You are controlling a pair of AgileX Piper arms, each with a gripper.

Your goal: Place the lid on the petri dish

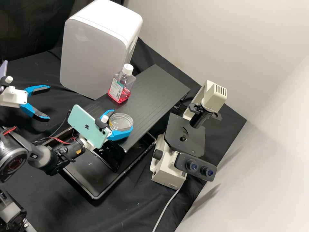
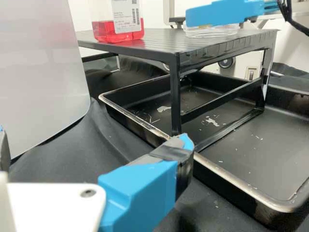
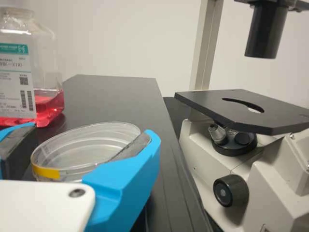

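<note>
My right tool (image 1: 121, 120) clamps the lid (image 3: 82, 137), seemingly seated on the petri dish (image 3: 58, 166) atop the shelf (image 1: 154, 93) — next, I'd open gently. Left tool (image 1: 48, 102) — fingers apart, beside the shelf.

Microscope (image 1: 167, 169), flask (image 1: 121, 85), white box (image 1: 96, 48)

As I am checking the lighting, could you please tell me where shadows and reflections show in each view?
High view: the microscope throws a soft shadow on the white surface beside it. Left wrist view: the flask mirrors red in the glossy shelf, and the tray rim glints. Right wrist view: the dish rim catches light.
</note>
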